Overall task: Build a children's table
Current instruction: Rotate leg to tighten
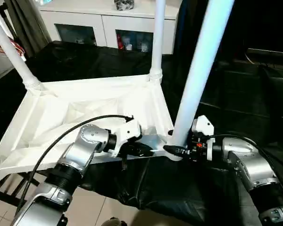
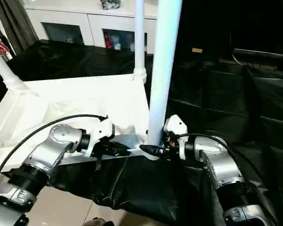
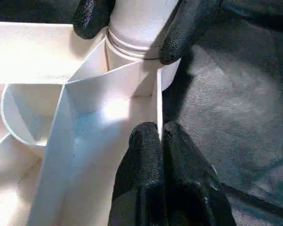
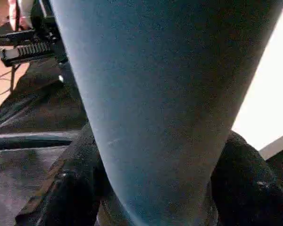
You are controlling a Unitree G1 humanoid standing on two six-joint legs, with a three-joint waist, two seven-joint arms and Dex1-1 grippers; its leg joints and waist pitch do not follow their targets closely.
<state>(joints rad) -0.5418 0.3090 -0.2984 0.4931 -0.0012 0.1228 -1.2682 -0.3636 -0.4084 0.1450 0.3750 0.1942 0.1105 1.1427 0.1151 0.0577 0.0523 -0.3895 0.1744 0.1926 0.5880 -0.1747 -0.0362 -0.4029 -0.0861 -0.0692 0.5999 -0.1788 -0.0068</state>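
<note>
The white tabletop (image 1: pixel 85 108) lies upside down on a black-covered surface, ribbed underside up. White legs stand in its far-left corner (image 1: pixel 14 54) and far-right corner (image 1: pixel 157 37). A third leg (image 1: pixel 198 70) stands upright in the near-right corner socket. My right gripper (image 1: pixel 172 150) is shut around the base of this leg, one black finger on each side (image 4: pixel 70 188). Just left of that corner, my left gripper (image 1: pixel 144 149) is shut on the tabletop's thin near rim (image 3: pixel 158 94). In the left wrist view its fingertips (image 3: pixel 146 136) pinch the rim wall.
A white cabinet (image 1: pixel 108 23) with glass doors stands behind the work. Black sheeting (image 1: pixel 236 84) covers the surface to the right and hangs over the front edge. A black cable (image 1: pixel 61 136) loops over my left forearm. Tiled floor (image 1: pixel 94 207) shows below.
</note>
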